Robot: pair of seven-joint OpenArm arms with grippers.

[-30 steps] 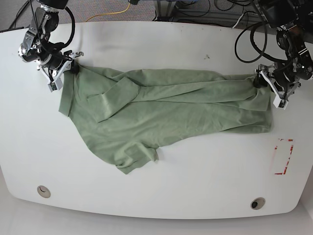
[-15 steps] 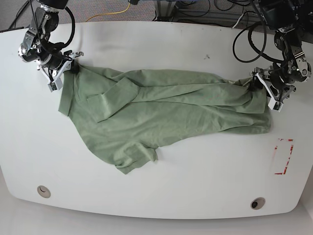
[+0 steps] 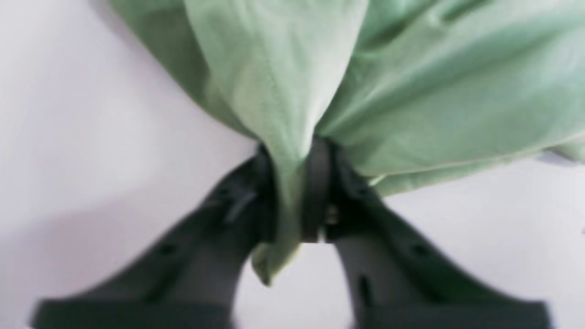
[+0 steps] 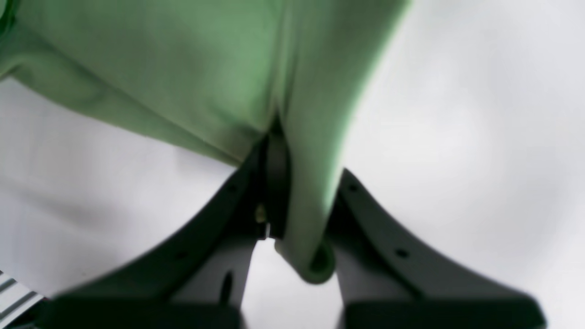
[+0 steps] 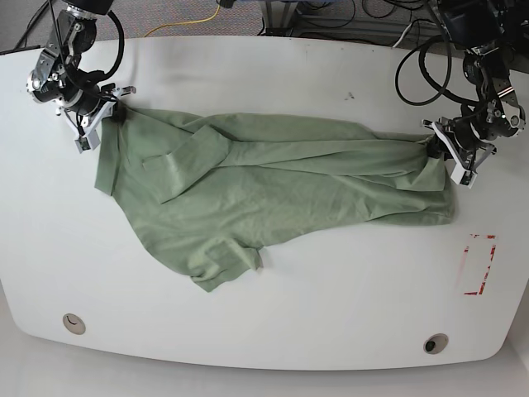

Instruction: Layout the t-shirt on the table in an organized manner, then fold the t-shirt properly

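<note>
Both of our grippers are clamped on fabric. We count 2 arms in the base view, 1 at each far end of the 1 t-shirt (image 5: 273,186). Our left gripper (image 5: 436,142), on that view's right, has its 2 dark fingers (image 3: 215,228) pinched narrowly on a gathered fold of the shirt, and a small tongue of cloth pokes out below the pinch in the left wrist view. Our right gripper (image 5: 110,112), on that view's left, is likewise closed down on cloth; the right wrist view shows a rolled hem edge hanging out between its 2 fingers (image 4: 205,246).

We see the pale green shirt stretched lengthwise across the upper middle of the white table (image 5: 331,322), lying on it in wrinkles, with both pinched ends drawn to a point. 1 short sleeve (image 5: 227,263) sticks out toward the near edge, and 1 folded flap (image 5: 183,164) lies on top of the body near our right gripper.

On the table we count 2 round grommet holes, 1 near the lower left (image 5: 73,323) and 1 near the lower right (image 5: 435,343), plus 1 red rectangular marking (image 5: 478,265) just beyond the shirt's right end. Past the far edge we see dark cables (image 5: 347,16) and 1 yellow cable (image 5: 194,21).
</note>
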